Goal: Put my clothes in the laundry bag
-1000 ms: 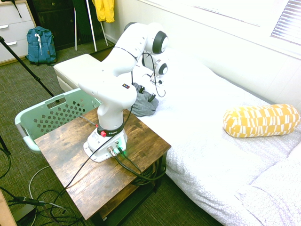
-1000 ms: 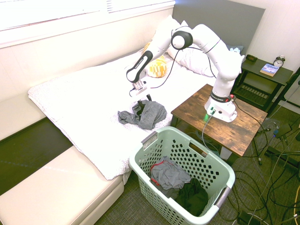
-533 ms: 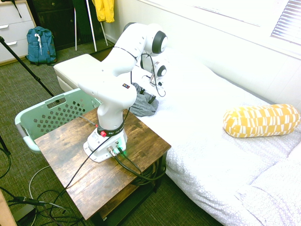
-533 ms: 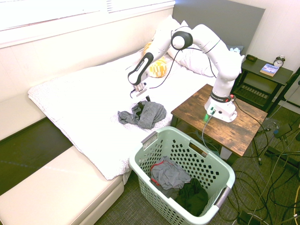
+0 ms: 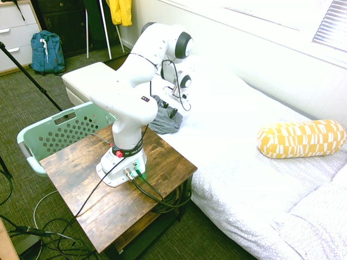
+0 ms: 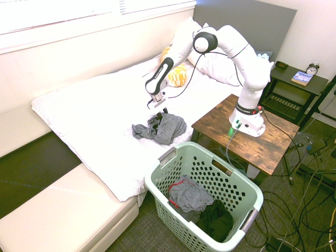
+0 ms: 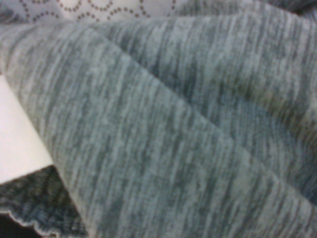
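Observation:
The clothes (image 6: 164, 129), a crumpled dark grey garment, lie on the white bed near its edge, just above the laundry bag (image 6: 172, 154), a mint green perforated basket on the floor. My gripper (image 6: 164, 111) points down onto the top of the grey heap, touching or pressed into the fabric. In the first exterior view the clothes (image 5: 164, 122) show behind my arm with the gripper (image 5: 174, 112) on them, and the laundry bag (image 5: 33, 133) stands to the left of the table. Grey ribbed fabric (image 7: 173, 129) fills the wrist view.
Grey and dark garments (image 6: 193, 198) lie inside the basket. My arm stands on a wooden side table (image 6: 265, 144) beside the bed. A yellow patterned bolster (image 5: 301, 138) lies further up the bed. A blue backpack (image 5: 46, 51) and a hanging yellow garment (image 5: 120, 11) are across the room.
My wrist has shifted a little toward the headboard and stands more upright over the grey heap. The garment has not moved.

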